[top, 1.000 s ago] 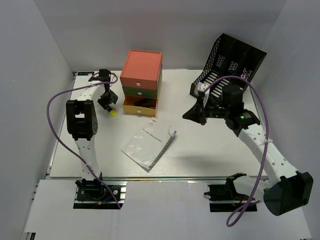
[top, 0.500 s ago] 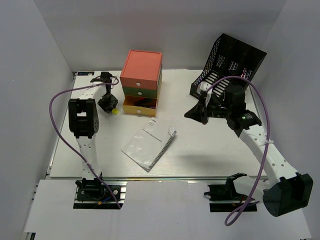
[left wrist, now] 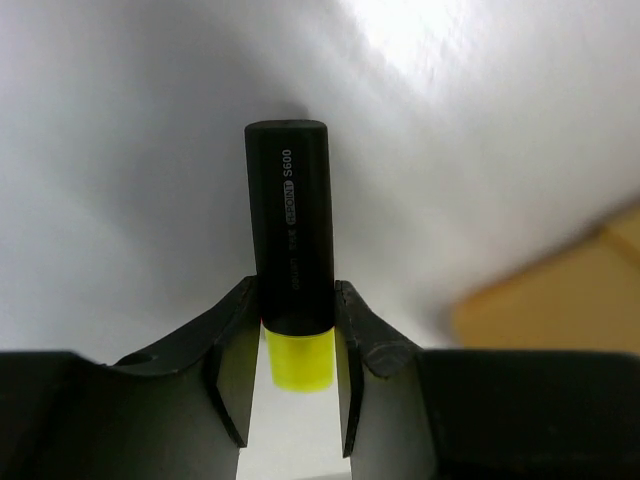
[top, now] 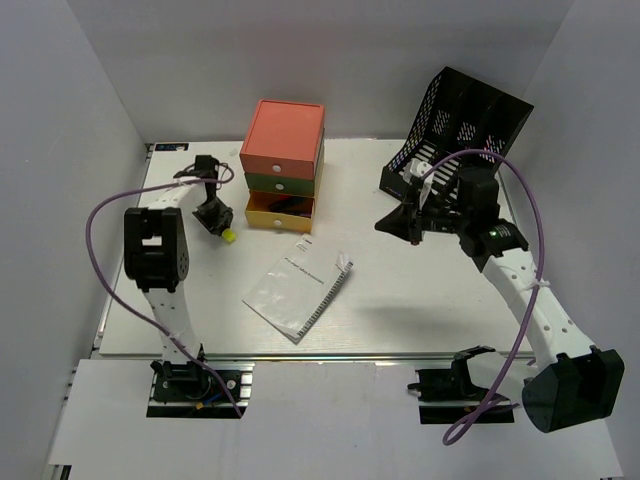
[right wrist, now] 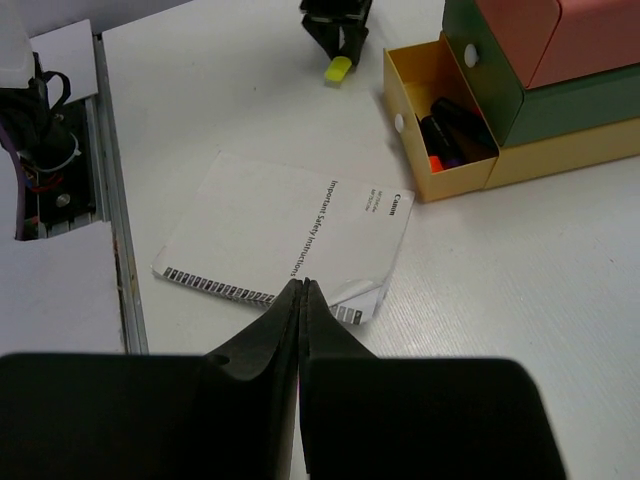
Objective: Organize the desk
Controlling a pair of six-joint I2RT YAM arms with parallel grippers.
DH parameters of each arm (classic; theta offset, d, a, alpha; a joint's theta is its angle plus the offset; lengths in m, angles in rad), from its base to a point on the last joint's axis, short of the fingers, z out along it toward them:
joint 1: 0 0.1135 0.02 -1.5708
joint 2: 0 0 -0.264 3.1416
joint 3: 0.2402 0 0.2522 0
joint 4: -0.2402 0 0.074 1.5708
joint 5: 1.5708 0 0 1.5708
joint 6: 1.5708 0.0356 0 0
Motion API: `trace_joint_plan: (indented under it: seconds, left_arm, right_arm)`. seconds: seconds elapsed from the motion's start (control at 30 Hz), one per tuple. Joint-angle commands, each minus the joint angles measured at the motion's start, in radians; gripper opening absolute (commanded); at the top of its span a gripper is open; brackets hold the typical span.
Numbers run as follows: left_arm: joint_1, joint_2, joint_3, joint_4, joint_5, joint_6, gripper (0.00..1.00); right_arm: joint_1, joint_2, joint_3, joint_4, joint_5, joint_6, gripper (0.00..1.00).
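The desk (top: pixel 420 300) is a white tabletop with a metal rail along its near edge. My left gripper (top: pixel 213 217) is shut on a black highlighter with a yellow cap (top: pixel 228 236), low over the desk just left of the open yellow drawer (top: pixel 279 211). In the left wrist view the highlighter (left wrist: pixel 290 230) sticks out beyond the gripper (left wrist: pixel 292 305), with the cap between the fingers. My right gripper (top: pixel 402 222) is shut and empty, held above the desk right of centre. In the right wrist view the right gripper (right wrist: pixel 302 292) points over a white booklet (right wrist: pixel 290 235).
The orange-green-yellow drawer box (top: pixel 284 160) stands at the back centre; its bottom drawer (right wrist: pixel 440 130) is open with pens inside. A black mesh file rack (top: pixel 460 120) stands at the back right. The booklet (top: pixel 298 284) lies in the middle of the desk.
My left gripper has shifted slightly nearer with the highlighter in it. My right gripper has drawn back a little to the right, still shut.
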Motion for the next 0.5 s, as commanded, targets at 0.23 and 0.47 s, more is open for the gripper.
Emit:
trace_joint_plan:
  seconds: [0.23,0.47]
  left_arm:
    - [-0.016,-0.510,-0.359,0.334,0.469,-0.219,0.00]
    - [-0.067,-0.564,-0.472,0.633,0.604,-0.534,0.00]
  right_arm:
    - [-0.046,-0.008,-0.017,0.055,-0.054,0.026,0.00]
    - [-0.067,-0.007,-0.023,0.061,-0.065,0.032,0.00]
